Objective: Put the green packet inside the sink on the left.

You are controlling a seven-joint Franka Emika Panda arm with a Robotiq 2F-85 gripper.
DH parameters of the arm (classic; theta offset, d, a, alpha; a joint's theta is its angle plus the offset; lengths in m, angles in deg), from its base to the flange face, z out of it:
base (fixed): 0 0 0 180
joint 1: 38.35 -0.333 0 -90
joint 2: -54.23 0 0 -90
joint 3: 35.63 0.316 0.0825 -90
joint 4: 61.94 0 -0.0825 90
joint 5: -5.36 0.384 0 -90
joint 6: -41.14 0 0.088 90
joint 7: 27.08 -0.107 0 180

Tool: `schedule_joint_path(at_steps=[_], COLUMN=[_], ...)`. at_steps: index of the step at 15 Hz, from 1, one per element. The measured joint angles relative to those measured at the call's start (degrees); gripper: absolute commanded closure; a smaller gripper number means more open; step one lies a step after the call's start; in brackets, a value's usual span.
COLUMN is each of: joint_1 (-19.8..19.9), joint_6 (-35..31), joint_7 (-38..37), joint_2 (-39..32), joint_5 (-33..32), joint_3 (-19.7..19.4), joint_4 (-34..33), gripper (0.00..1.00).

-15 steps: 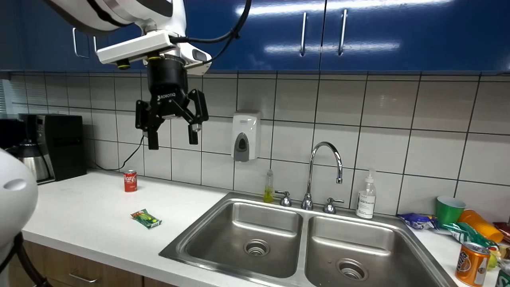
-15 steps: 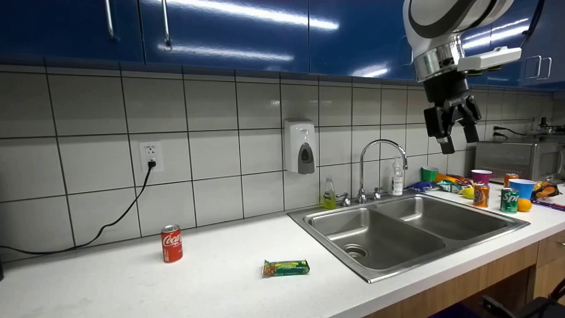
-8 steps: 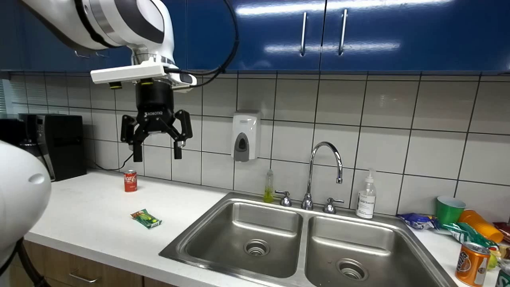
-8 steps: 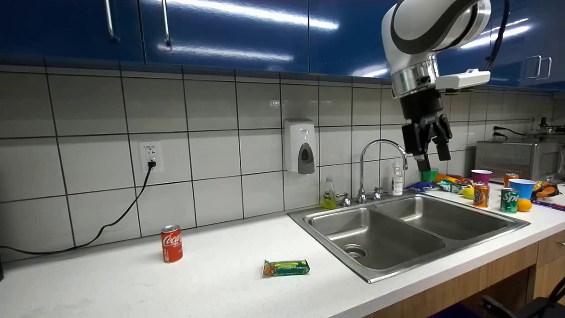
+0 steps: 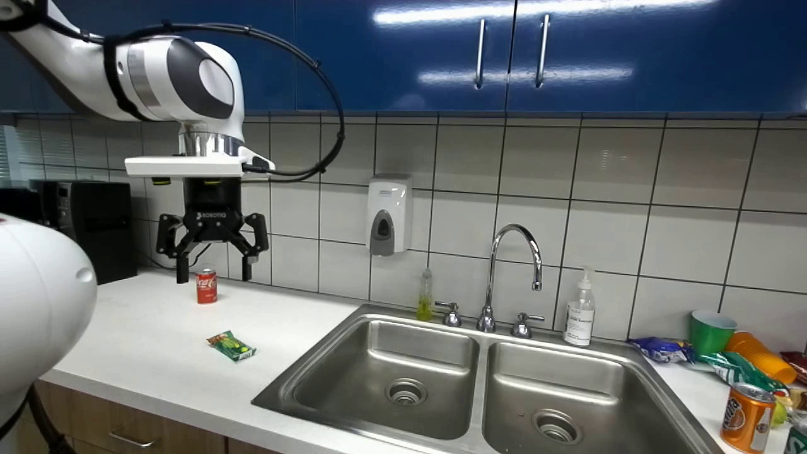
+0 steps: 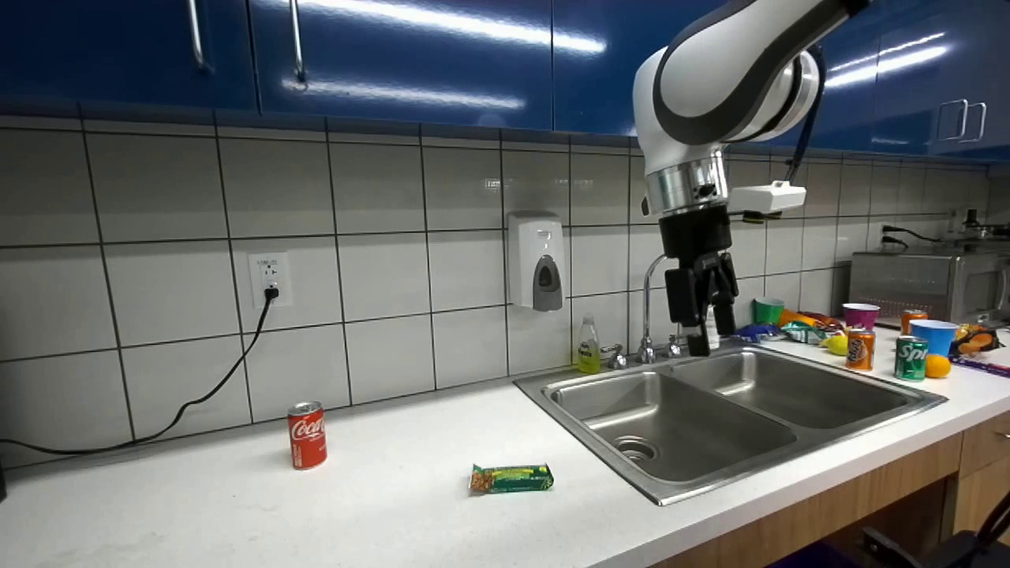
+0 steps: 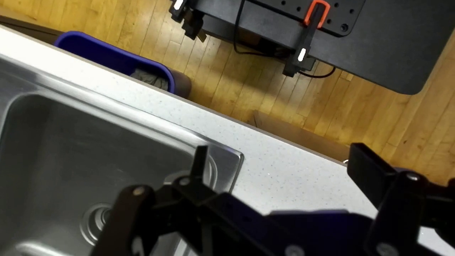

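The green packet [image 6: 511, 479] lies flat on the white table [image 5: 139, 321], left of the sink [image 5: 481, 381] in both exterior views and apart from its rim; the wrapper has yellow markings, and the print on it is too small to read. In an exterior view the claw [image 5: 214, 271] hangs in the air, higher than the sink, its two fingers [image 5: 182, 268] spread apart and pointing down, with "ROBOTIQ" in pale capitals on its black body. The wrist view shows a corner of the sink and a strip of the table between those fingers.

Also left of the sink, and farther from it than the packet, a red can [image 6: 308, 436] stands upright; white script on it reads "Coca". Above the sink's back left corner, a white wall dispenser [image 6: 536, 260] carries tiny, illegible lettering. At the sink's back edge stands a bottle of yellow-green liquid [image 6: 589, 347], and farther right along that edge a clear pump bottle [image 5: 579, 318], its label print too fine to make out. Right of the sink stand an orange can [image 6: 860, 349] with a blurred logo and a green can [image 6: 911, 359] showing the letters "Sp".
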Motion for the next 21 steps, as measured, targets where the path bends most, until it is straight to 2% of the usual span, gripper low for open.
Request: schedule_joint_path(at_steps=[4, 10, 16, 21], joint_1=[-2.34, -3.59, -4.25, -4.61], joint_6=[-8.15, -18.93, -27.15, -32.53], joint_7=[1.97, 5.54, 8.76, 9.21], joint_2=[-6.28, -15.55, -24.22, -31.33], joint_5=[2.10, 4.41, 7.35, 8.69], joint_3=[1.24, 2.20, 4.20, 7.63], joint_4=[0.19, 0.02, -2.39, -5.36], gripper=[0.00, 0.00, 0.00, 0.00])
